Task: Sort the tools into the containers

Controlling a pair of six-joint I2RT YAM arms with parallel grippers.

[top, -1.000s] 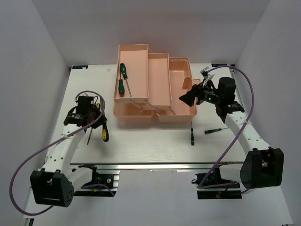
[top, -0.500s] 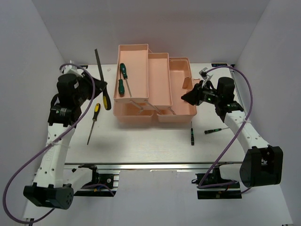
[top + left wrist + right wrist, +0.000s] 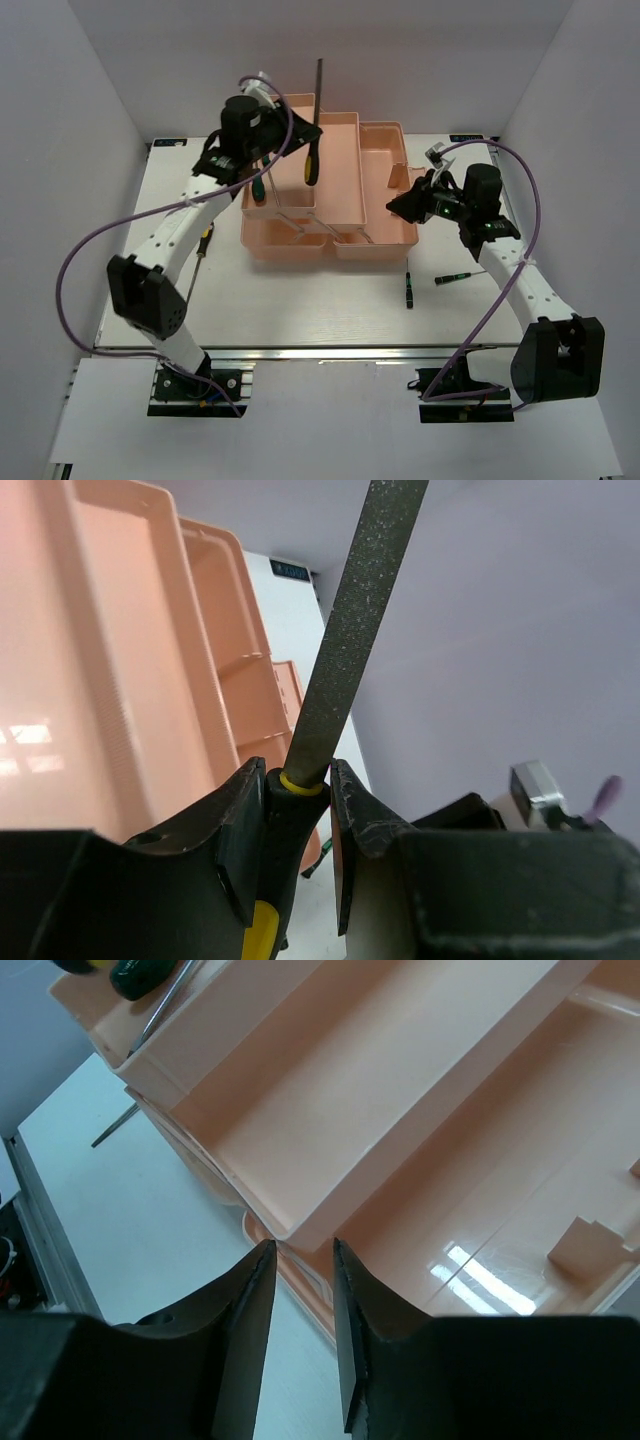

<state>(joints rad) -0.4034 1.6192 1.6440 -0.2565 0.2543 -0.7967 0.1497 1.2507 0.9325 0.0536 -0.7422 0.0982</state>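
Seen from overhead, the salmon-pink translucent plastic toolbox (image 3: 340, 170) sits opened out toward 12 o'clock on the white table (image 3: 300, 310), its three tray compartments stepped side by side. The left gripper (image 3: 298, 780) reaches over the box from 9 o'clock. Its fingers (image 3: 245, 820) are clamped tight on the black handle of a flat grey steel file (image 3: 318, 95), just below the handle's yellow collar. The file is held off the trays, over the line between the left and middle compartments, with its rough blade pointing to 12 o'clock. A green-handled screwdriver (image 3: 258, 185) lies in the left compartment, partly hidden under the arm. The right gripper (image 3: 400, 210) hangs at the box's 3 o'clock side, over the right compartment. Its jaws are a narrow gap apart, and its wrist view shows nothing between them, only the tray rim and table beyond. At 8 o'clock from the box, a yellow-and-black-handled screwdriver (image 3: 206, 234) lies on the table, partly behind the left arm. At 5 o'clock from the box, two small thin dark precision screwdrivers lie near each other on the table, one (image 3: 408, 288) pointing toward 12 o'clock and the other (image 3: 458, 278) lying crosswise.
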